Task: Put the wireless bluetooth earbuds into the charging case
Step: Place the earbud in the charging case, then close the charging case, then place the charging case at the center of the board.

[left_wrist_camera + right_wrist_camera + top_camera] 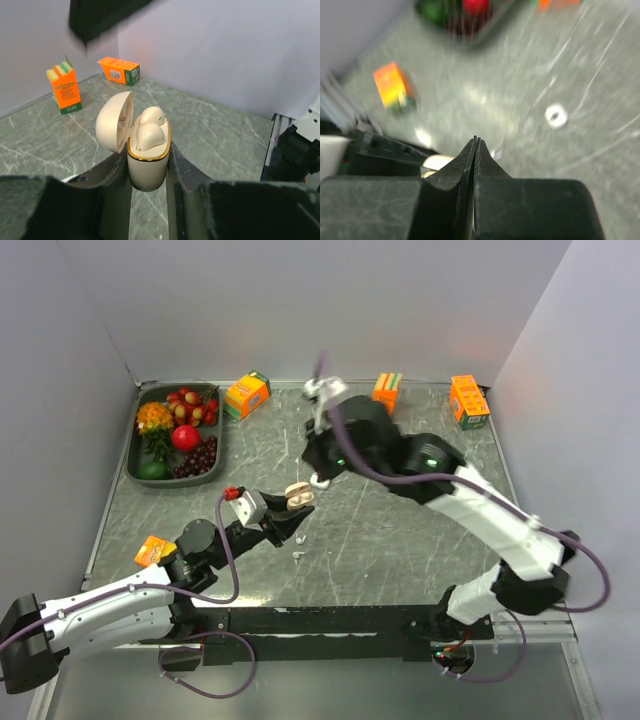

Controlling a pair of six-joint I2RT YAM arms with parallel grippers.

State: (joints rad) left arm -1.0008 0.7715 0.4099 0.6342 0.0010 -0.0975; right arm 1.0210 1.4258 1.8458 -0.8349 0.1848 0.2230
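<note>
The left tool [148, 167] grips a small beige rounded plastic charging case [147, 172] by its two sides and holds it upright above the middle of the grey marbled table [400, 540]. The case's hinged lid [115, 122] is swung open to the far side. Two cream-coloured plastic earbuds [149, 137] sit side by side in the open case, one nearer and one farther, inside its gold-toned rim.

The right tool [475, 147] is closed, its dark fingers pressed flat together with nothing between them. It hangs just beyond the case, part of which shows pale below the fingers in the blurred right wrist view.

A small white ring [318, 480] lies on the table just right of the case. A tiny white piece [298, 555], too small to identify, lies on the near side of the left tool.

A dark tray [134, 440] of red, orange, green and dark fruit stands in the far left corner. Four orange cardboard cartons [247, 395] are spread about. Three are along the far edge of the table, and one is at the left edge beside the left arm.
</note>
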